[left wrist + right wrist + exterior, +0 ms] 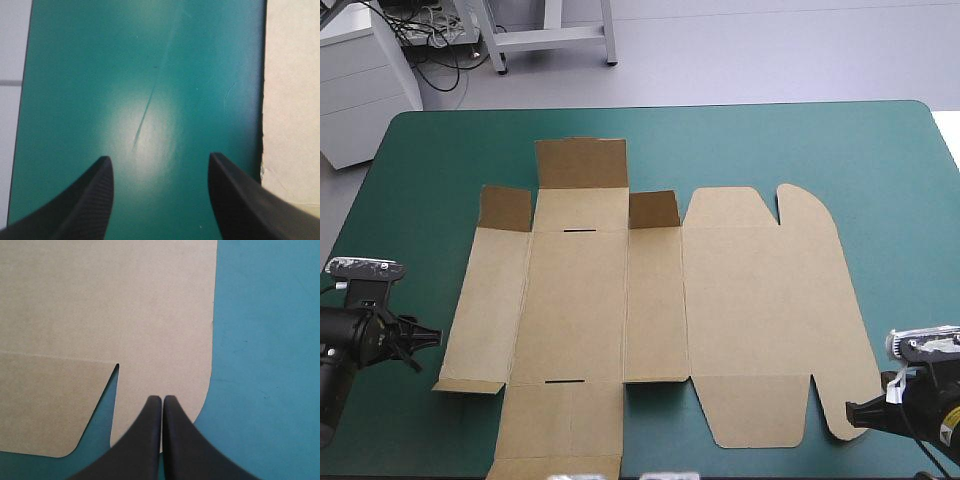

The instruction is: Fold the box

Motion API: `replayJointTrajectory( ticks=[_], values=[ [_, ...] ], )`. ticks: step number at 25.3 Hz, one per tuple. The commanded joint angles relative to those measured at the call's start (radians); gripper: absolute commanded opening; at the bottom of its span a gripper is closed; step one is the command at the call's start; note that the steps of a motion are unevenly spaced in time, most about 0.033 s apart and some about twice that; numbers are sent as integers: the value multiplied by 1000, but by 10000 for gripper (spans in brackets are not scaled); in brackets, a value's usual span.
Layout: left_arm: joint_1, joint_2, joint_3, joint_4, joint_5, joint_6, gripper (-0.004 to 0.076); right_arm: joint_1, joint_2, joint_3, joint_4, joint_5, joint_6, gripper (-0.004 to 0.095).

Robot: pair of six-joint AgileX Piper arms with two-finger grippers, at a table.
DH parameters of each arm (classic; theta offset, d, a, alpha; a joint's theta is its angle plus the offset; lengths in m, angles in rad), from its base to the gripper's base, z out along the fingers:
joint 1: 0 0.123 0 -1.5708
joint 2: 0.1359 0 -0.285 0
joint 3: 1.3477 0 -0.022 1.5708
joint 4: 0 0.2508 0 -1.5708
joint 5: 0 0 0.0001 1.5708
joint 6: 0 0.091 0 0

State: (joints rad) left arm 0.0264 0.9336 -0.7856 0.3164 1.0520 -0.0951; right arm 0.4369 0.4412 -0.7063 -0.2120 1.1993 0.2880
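The box (650, 310) is laid flat, centred on the bench (800, 150), far flaps raised. The left fingers (95, 195) are spread near the left edge; the right fingers (145, 440) are clenched empty toward the near right corner.

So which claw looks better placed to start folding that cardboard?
Probably left: the left claw is open beside the brown box's left edge, ready to grip it. The right claw is shut over a rounded flap.
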Motion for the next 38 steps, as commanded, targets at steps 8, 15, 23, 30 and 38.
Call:
replayJointTrajectory(
  ticks=[8, 15, 23, 30, 38],
  values=[
    [0, 275, -139, -141, 49, 80, 462, -2, 6, 2, 16, -42, -6, -8],
    [0, 316, -141, -155, 52, 95, 462, -2, 6, 2, 24, -22, -6, -8],
    [95, 344, -142, -401, 32, 262, 462, -2, 6, 2, 32, -12, -6, -8],
    [234, 419, -142, -693, 74, 447, 462, -2, 6, 2, 32, -17, -6, -8],
    [239, 564, -142, -762, 124, 474, 462, -2, 6, 2, 34, -12, -6, -8]
  ],
)
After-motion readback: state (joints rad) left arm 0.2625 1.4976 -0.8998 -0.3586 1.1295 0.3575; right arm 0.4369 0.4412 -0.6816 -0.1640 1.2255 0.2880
